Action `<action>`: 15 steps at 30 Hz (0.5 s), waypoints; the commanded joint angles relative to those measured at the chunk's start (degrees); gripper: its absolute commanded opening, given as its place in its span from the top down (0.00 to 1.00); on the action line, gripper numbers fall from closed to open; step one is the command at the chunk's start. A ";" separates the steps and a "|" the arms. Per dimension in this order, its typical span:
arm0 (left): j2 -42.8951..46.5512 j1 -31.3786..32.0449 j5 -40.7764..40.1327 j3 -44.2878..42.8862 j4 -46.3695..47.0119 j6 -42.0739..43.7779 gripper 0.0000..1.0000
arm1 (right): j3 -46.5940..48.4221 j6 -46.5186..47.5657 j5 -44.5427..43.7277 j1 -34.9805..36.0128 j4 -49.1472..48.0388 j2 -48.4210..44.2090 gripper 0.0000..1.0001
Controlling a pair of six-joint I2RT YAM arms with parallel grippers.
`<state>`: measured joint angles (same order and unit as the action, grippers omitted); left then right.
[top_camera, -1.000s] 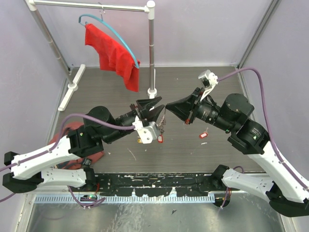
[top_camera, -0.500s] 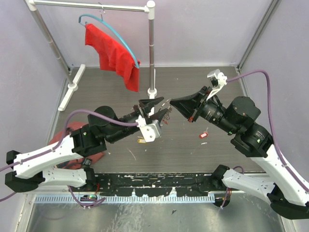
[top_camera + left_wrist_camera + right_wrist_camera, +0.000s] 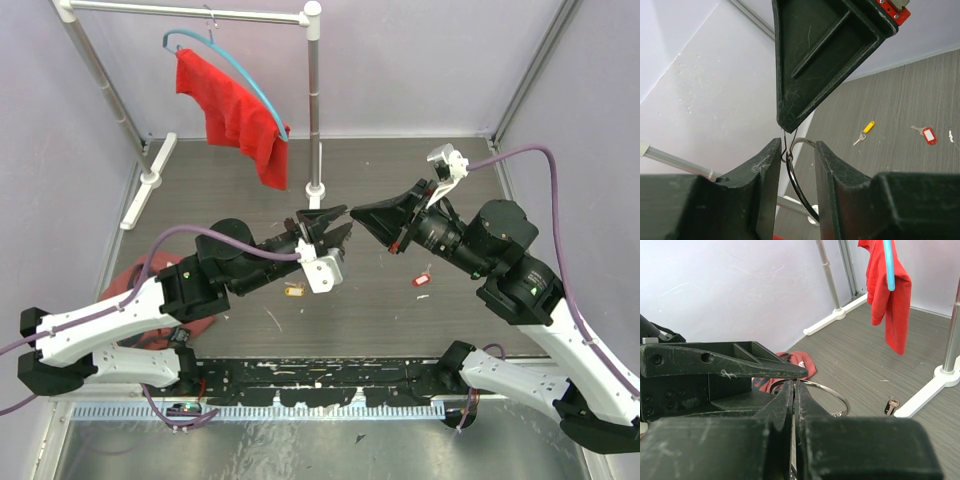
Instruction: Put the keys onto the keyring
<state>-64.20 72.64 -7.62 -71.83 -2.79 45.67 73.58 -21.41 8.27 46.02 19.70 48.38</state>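
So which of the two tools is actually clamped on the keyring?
The right tool: its jaws are pressed shut on the thin wire of the keyring. The left tool stands open, the wire only passing between its jaws.

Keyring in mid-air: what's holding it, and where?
The right gripper pinches the keyring by its wire rim; the left gripper straddles it, grip unclear.

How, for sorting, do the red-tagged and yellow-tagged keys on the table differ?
The red-tagged key has a broad white-labelled tag; the yellow-tagged key a slim plain one. In the left wrist view the red-tagged key lies level, the yellow-tagged key slanted. Both lie on the table.
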 commanded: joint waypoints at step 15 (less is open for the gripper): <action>-0.83 0.19 -2.14 -1.77 3.02 1.86 0.74 | 0.61 -0.83 2.11 0.14 -5.55 -0.23 0.99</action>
<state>-64.82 72.64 -9.10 -71.92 -2.13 47.27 73.47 -21.41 9.17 46.02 19.68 48.40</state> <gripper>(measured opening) 0.283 0.039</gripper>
